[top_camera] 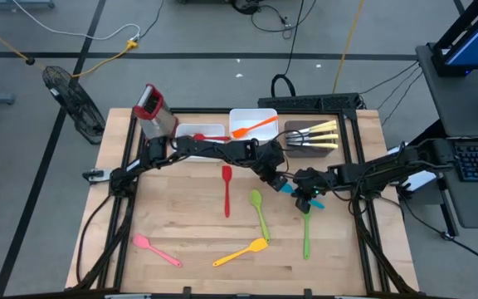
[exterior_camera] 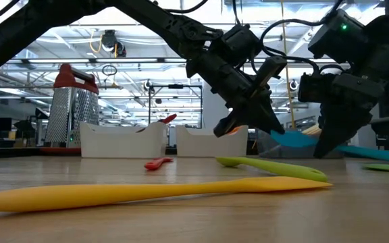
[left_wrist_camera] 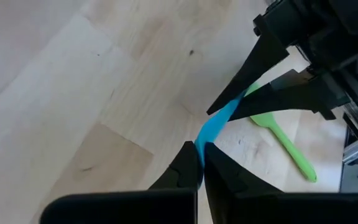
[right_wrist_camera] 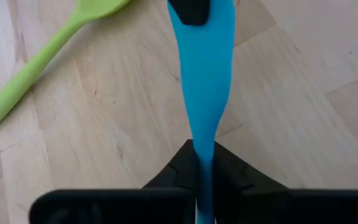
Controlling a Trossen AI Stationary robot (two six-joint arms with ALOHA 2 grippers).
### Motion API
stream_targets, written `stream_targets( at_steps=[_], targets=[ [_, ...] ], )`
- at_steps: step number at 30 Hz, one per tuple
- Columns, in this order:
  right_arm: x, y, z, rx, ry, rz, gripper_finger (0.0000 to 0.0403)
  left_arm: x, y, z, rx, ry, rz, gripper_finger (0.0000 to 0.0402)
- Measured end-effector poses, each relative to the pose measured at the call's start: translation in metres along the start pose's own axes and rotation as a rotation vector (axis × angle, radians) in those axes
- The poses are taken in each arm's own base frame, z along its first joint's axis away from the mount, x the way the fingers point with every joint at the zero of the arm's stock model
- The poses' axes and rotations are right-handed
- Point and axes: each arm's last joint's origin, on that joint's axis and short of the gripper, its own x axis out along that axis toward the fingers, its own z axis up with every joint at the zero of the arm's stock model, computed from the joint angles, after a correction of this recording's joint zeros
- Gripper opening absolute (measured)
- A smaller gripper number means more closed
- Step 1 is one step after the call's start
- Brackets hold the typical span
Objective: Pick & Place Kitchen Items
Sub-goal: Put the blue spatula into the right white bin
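Above the middle of the worktop (top_camera: 181, 232), the left gripper (top_camera: 279, 184) is pinching one end of the blue spatula (right_wrist_camera: 204, 81) in its closed jaws while, just to its right, the right gripper (top_camera: 308, 193) is clamping it near the middle in jaws pressed together, a green spatula (top_camera: 306, 232) lying below them.

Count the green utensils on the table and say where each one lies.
2. One green spoon lies mid-table, right of the red spatula. The other green utensil lies farther right, below the right gripper. The arms may hide more.
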Motion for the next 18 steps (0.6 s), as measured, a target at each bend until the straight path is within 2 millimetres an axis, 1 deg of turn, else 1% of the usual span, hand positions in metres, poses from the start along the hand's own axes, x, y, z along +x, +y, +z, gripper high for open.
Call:
stream_targets(
  at_steps=[4, 9, 13, 18],
  targets=[
    [0.000, -0.001, -0.001, 0.004, 0.009, -0.008, 0.0011, 0.000, 0.000, 0.000, 0.031, 0.000, 0.000, 0.0032],
    [0.000, -0.003, -0.005, 0.008, 0.050, -0.038, 0.0008, -0.002, 0.004, 0.002, 0.091, 0.002, 0.003, 0.0084],
    [-0.001, -0.004, -0.006, 0.012, 0.060, -0.047, 0.0008, -0.006, 0.011, 0.006, 0.078, 0.014, 0.003, 0.0122],
    [-0.002, -0.005, -0.007, 0.011, 0.069, -0.052, 0.0008, -0.013, 0.025, 0.010, 0.046, 0.081, -0.028, 0.0159]
  ],
)
